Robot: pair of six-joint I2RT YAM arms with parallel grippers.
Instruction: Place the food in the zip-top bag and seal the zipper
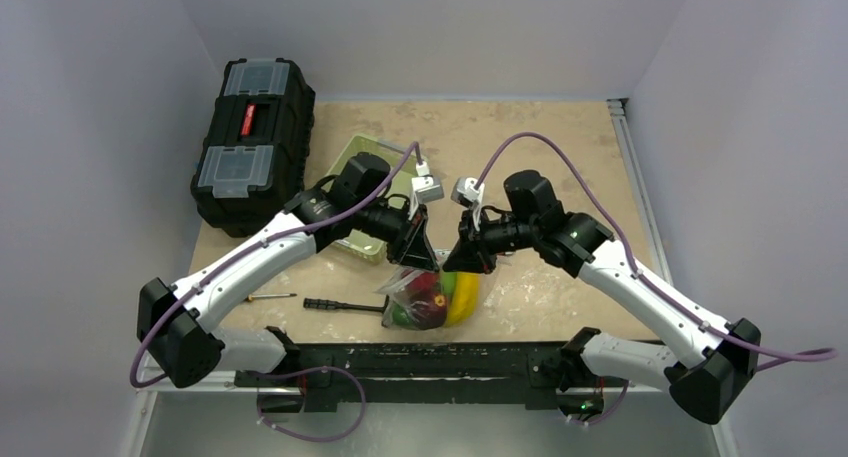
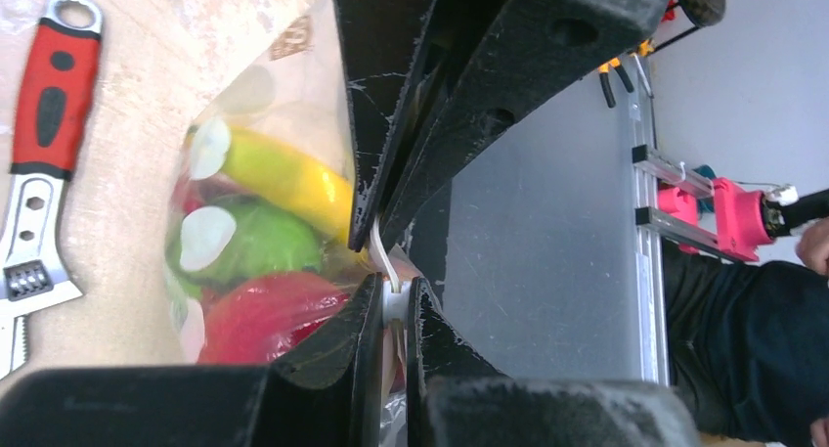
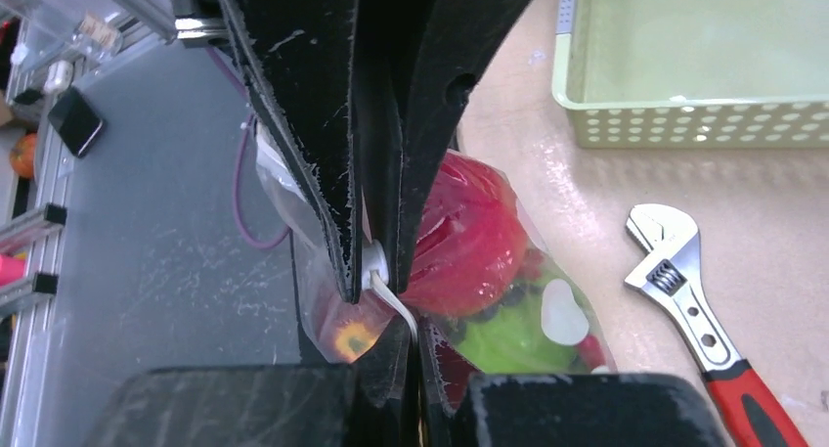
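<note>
Jaws of your left gripper (image 2: pixel 392 305) pinch the zipper (image 2: pixel 383 261) at its white tab; your right gripper's (image 3: pixel 415 349) are pressed on the strip just beside. Thin clear zip-top bag (image 1: pixel 420 299) sags beneath at the worktop's (image 1: pixel 560 177) near edge, glossy rounded food (image 2: pixel 259 246) inside. Pull unevenly and the slick film may slip free, leaving the mouth part open.

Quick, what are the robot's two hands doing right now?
Left gripper: shut on the zipper tab.
Right gripper: shut on the zip-top bag mouth.
</note>
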